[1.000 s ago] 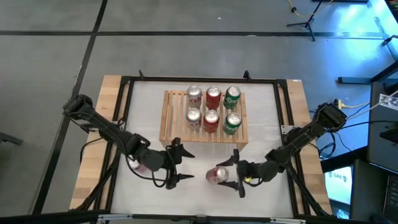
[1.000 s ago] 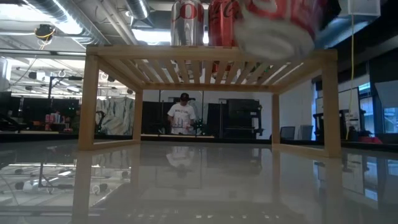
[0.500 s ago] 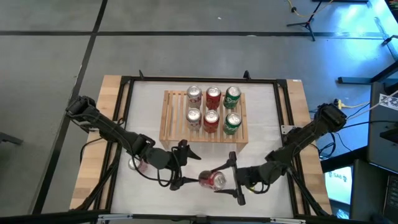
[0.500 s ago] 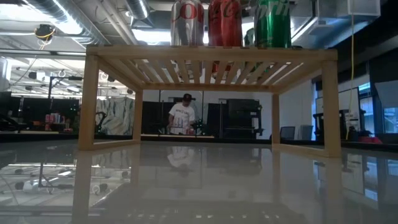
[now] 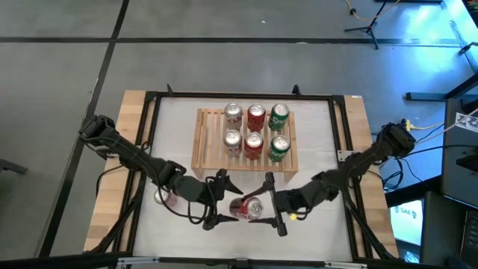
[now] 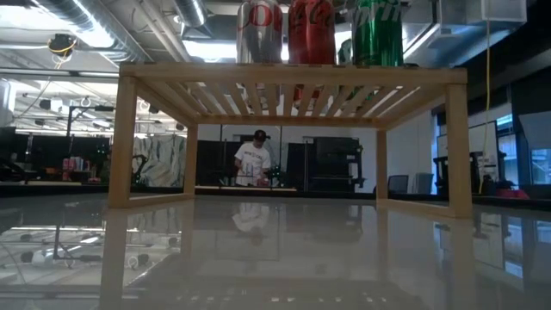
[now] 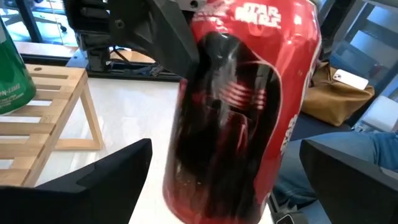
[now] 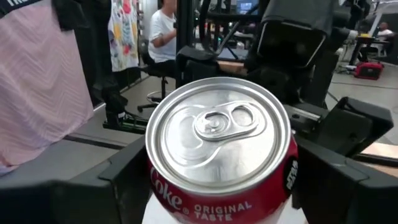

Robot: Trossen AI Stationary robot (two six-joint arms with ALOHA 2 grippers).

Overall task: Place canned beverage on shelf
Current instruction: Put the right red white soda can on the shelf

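A red cola can (image 5: pixel 248 208) hangs above the table's near middle, in front of the wooden shelf (image 5: pixel 209 142). My right gripper (image 5: pixel 272 203) is shut on it. My left gripper (image 5: pixel 222 200) stands open. Its two fingers (image 7: pixel 118 171) are on either side of the can's body (image 7: pixel 242 118) and do not touch it. Several cans (image 5: pixel 256 131) stand upright on the shelf's slatted top (image 6: pixel 293 76). The held can is above what the low view takes in. My right gripper pinches the red can's side wall (image 8: pixel 165 186) between its two fingers (image 8: pixel 118 180), one on each opposite side. It comes roughly level from the table's right. The can is lifted clear of the table and tilted, its silver top (image 8: pixel 219 127) turned toward my right wrist.
A loose can (image 5: pixel 163 196) lies on the table under my left arm. Black frame rails (image 5: pixel 149 134) run along the table's sides. The left part of the shelf's slats is bare. A person (image 6: pixel 252 159) stands far off in the room behind.
My right gripper has risen and gone toward the table's left with the red can, bringing it between my left gripper's fingers. The can has left the low view's top edge. My left gripper has turned a little toward the can and spread slightly wider.
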